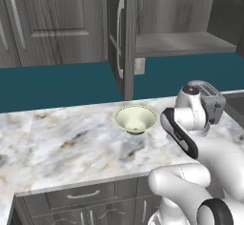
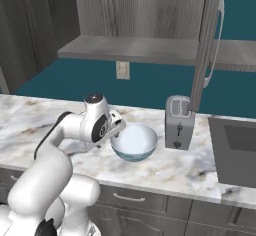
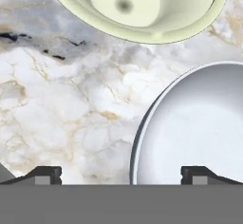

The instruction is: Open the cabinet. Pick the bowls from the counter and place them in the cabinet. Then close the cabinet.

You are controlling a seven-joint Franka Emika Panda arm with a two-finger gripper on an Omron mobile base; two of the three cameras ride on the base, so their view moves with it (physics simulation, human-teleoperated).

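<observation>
Released jaws (image 3: 121,174) straddle the white bowl's (image 3: 199,123) rim; cream-green bowl (image 3: 137,4) near; toaster (image 2: 179,122) just beside.

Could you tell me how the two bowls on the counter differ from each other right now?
The cream-green bowl is plain pale green inside and out; the white bowl is white inside with a bluish outside. In the hand view the gripper stands open over the white bowl's rim, while the cream-green bowl lies farther ahead, apart from it. Both are round, upright, empty and sit on the marble counter.

2 rear flanks; close overhead counter (image 3: 71,114)
</observation>
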